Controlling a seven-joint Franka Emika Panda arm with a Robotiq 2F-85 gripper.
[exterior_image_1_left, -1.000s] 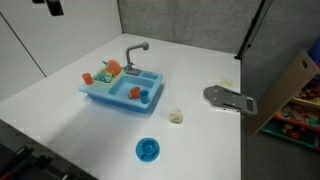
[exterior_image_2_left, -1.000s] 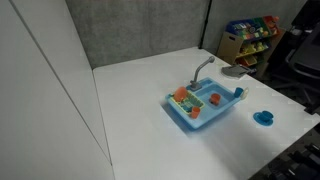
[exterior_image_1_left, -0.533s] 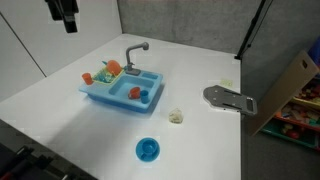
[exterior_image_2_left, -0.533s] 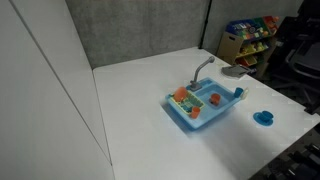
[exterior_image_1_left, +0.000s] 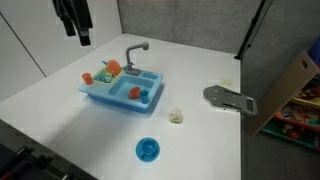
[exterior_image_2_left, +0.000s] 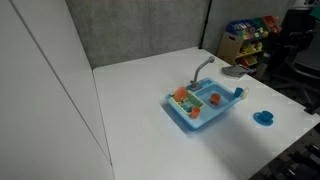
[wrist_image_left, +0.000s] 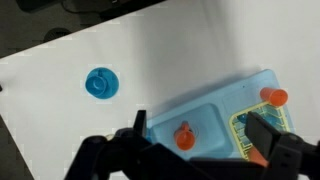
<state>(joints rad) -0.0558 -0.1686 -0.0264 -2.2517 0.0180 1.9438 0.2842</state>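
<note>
Hanging high over the counter (exterior_image_1_left: 50, 95) in an exterior view, the arm (exterior_image_1_left: 74, 20) is well apart from the blue toy sink (exterior_image_1_left: 110, 98); a blue dish (exterior_image_1_left: 148, 150) and a pale lump (exterior_image_1_left: 176, 117) lie nearer the front edge. In an exterior view the sink (exterior_image_2_left: 188, 117) sits mid-counter, its faucet (exterior_image_2_left: 203, 68) upright. In the wrist view, the open jaws frame the sink (wrist_image_left: 205, 100), with an orange piece (wrist_image_left: 183, 137) in its basin and the dish (wrist_image_left: 101, 83) aside.

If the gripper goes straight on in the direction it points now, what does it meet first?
Most likely the sink. In the wrist view it lies between the open fingers of the gripper, with the red piece in its basin close to that line. Depth is unclear; the gripper hangs high above the table.
</note>
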